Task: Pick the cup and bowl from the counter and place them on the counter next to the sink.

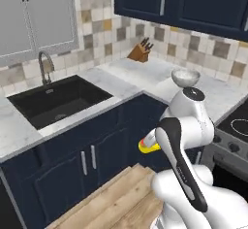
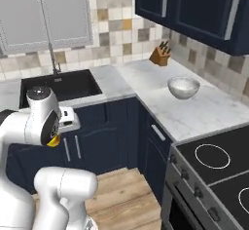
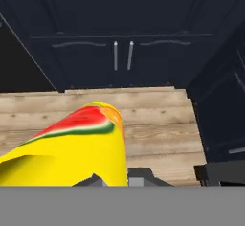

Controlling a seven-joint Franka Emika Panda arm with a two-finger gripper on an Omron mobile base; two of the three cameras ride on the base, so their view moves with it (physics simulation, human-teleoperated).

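gripping the cup [image 3: 72, 148] in the gripper [image 1: 154, 143], low before the navy cabinet doors [image 1: 87, 160], with the counter [image 1: 19, 128] beside the sink [image 1: 58, 99] lying up and left, bowl [image 1: 185, 77] waiting far right.

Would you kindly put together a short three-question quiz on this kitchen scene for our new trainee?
1. True or false: the bowl already stands right beside the sink.
2. Multiple choice: where is the yellow cup? A) in the sink B) in the claw, held low in front of the navy cabinet doors C) on the stove
3. Fill the gap: the wooden block by the tiled wall in the counter's corner holds ____.

Key
1. False: it stands on the counter stretch between the corner and the stove, apart from the sink.
2. B
3. knives
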